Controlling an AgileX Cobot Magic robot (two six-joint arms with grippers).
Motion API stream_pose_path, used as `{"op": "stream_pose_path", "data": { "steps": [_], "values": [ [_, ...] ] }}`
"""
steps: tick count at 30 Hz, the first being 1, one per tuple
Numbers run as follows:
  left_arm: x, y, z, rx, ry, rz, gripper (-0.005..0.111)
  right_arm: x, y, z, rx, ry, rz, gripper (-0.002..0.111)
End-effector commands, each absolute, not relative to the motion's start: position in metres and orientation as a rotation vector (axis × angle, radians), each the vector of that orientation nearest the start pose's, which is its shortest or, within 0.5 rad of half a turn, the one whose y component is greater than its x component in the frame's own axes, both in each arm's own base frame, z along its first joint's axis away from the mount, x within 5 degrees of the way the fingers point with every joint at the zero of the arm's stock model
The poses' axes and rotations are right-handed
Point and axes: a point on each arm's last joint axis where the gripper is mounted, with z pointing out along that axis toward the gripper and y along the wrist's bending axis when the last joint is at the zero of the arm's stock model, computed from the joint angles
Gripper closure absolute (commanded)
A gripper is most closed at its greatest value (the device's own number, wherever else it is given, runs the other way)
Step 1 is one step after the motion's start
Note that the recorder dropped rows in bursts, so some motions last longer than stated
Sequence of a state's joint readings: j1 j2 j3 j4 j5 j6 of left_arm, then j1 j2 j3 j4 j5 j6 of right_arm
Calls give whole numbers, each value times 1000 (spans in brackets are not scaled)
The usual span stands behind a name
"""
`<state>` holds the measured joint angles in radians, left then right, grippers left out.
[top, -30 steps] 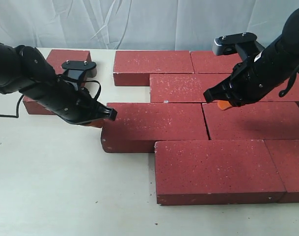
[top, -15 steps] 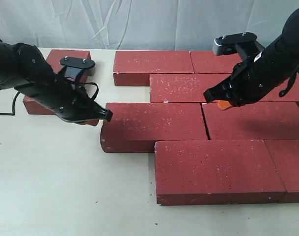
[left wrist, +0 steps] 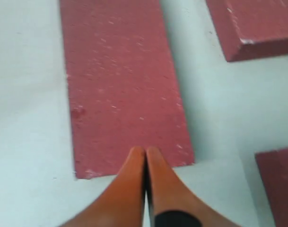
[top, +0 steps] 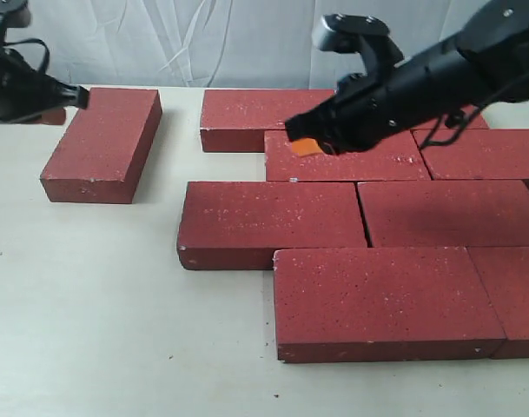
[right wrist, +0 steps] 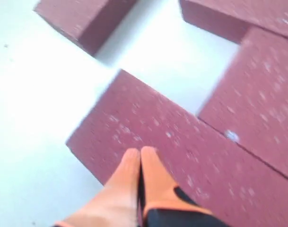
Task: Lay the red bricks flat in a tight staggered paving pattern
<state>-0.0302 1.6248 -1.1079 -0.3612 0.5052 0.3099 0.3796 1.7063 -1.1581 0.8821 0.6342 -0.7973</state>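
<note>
Exterior view: dark-red grainy rectangular paving bricks (top: pixel 273 224) staggered at right, one lone brick (top: pixel 103 143) far left; L gripper (left wrist: pixel 144 151) & R gripper (right wrist: pixel 140 151) jaws pressed together, empty.

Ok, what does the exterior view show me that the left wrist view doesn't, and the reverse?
Only exterior: the staggered patch of bricks in full, with the right end effector over its far rows. Only left wrist: the left end effector has its orange fingers pressed together, empty, with the tips over one end of the lone brick. Both: that lone brick lying flat on the pale table, apart from the patch.
</note>
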Motion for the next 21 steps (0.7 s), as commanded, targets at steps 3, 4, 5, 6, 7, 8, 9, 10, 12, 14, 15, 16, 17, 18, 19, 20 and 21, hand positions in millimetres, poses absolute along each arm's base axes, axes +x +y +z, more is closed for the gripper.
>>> {"op": "stream_pose_path", "data": {
  "steps": [3,4,5,6,7,8,9,10,12,14,15,16,17,18,19,20,21],
  "values": [
    [369,34,241,-174,2514,-190,106,358,241,251,-840,2363,657,109],
    [372,43,237,-218,2527,-179,106,365,252,247,-846,2379,622,109],
    [376,52,233,-256,2533,-165,106,370,261,245,-846,2393,592,109],
    [380,58,227,-278,2545,-153,107,376,274,241,-862,2401,577,109],
    [384,64,221,-300,2558,-142,107,381,287,238,-902,2398,557,109],
    [388,69,214,-325,2569,-138,107,385,300,234,-948,2390,537,109],
    [391,71,209,-337,2578,-139,107,391,311,229,-962,2394,513,109],
    [395,74,203,-345,2588,-139,107,398,320,223,-944,2408,495,109],
    [403,75,193,-351,2605,-145,107,410,333,212,-910,2432,487,109],
    [413,76,185,-369,2607,-170,107,419,343,200,-911,2444,491,109],
    [417,77,181,-372,2609,-175,107,423,347,194,-917,2444,493,109],
    [422,78,177,-375,2610,-178,107,426,352,188,-926,2440,496,109],
    [427,79,173,-375,2615,-179,107,429,354,180,-929,2446,497,109],
    [431,80,169,-374,2624,-183,107,432,357,176,-920,2436,506,109],
    [435,80,165,-376,2634,-191,107,434,359,170,-919,2438,511,109],
    [439,81,160,-375,2649,-197,107,435,361,167,-914,2435,523,109],
    [443,81,156,-373,2665,-205,107,437,363,160,-907,2439,538,109]
  ]
}}
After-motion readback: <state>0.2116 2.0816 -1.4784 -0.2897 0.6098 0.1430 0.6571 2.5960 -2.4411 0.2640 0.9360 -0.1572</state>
